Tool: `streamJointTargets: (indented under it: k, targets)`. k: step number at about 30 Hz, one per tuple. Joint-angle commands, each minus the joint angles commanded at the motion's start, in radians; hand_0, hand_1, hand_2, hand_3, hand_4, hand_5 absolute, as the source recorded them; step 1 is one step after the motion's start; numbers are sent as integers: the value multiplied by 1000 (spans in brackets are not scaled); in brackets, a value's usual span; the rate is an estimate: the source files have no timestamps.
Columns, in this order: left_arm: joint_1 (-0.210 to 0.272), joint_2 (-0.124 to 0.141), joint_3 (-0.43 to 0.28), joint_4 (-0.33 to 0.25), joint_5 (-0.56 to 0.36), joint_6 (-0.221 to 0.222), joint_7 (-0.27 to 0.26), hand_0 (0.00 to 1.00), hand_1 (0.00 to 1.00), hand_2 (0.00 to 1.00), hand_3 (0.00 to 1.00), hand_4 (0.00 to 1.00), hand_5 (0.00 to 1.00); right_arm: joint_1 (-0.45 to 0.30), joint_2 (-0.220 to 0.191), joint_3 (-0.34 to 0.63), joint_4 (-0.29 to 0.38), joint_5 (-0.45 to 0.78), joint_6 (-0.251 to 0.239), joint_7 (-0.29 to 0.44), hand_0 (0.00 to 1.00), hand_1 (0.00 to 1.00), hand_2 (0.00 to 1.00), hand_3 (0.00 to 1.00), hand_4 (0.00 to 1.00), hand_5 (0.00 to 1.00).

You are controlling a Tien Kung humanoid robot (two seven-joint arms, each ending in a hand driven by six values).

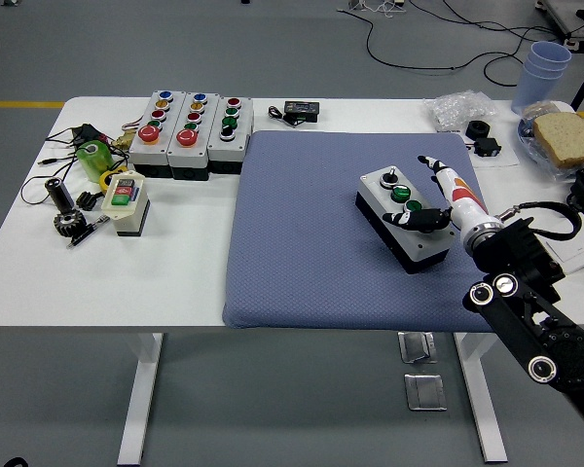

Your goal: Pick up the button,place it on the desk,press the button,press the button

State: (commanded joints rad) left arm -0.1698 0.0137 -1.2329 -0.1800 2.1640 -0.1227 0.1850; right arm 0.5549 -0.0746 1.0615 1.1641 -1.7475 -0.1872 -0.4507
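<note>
The button box [406,216] is sitting on the right half of the blue-grey mat [311,233], turned at an angle so its near end is pointing toward the right. The right hand [438,199] is reaching in from the lower right over the box — its dark thumb is lying across the top face, covering the spot just near the green button [401,193], while the other fingers [430,163] are stretching straight out past the box's right side toward the far edge of the mat. The fingers are extended, not curled around anything, and whether the thumb is actually pressing down cannot be told. The black arm behind the hand is filling the lower right corner.

On the white table [175,272] to the left of the mat, three more button boxes [190,131] are standing side by side at the far edge, and a small cream switch box [125,202] is lying nearer — well apart from the mat. A stack of blue cups [545,73] is standing at the far right.
</note>
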Motion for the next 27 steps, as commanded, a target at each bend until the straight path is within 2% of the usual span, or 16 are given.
streamJointTargets:
  k: [9, 12, 13, 27]
  targets:
    - [-1, 0, 2, 0, -1, -2, 0, 651, 635, 632, 552, 325, 859, 38, 29, -12, -71, -52, 8, -57, 998, 948, 998, 995, 998, 241]
    - [-2, 1, 3, 0, -2, -2, -1, 651, 635, 632, 552, 325, 859, 56, 33, -29, -90, -80, -23, -99, 998, 948, 998, 995, 998, 241]
    - [-2, 1, 3, 0, -2, -2, -1, 651, 634, 632, 552, 323, 860, 59, 32, -32, -94, -85, -21, -104, 998, 939, 998, 991, 998, 287]
    - [-1, 0, 0, 0, 2, -2, 1, 651, 634, 632, 551, 324, 859, 89, 39, -73, -115, -99, 36, -167, 972, 923, 998, 991, 998, 302]
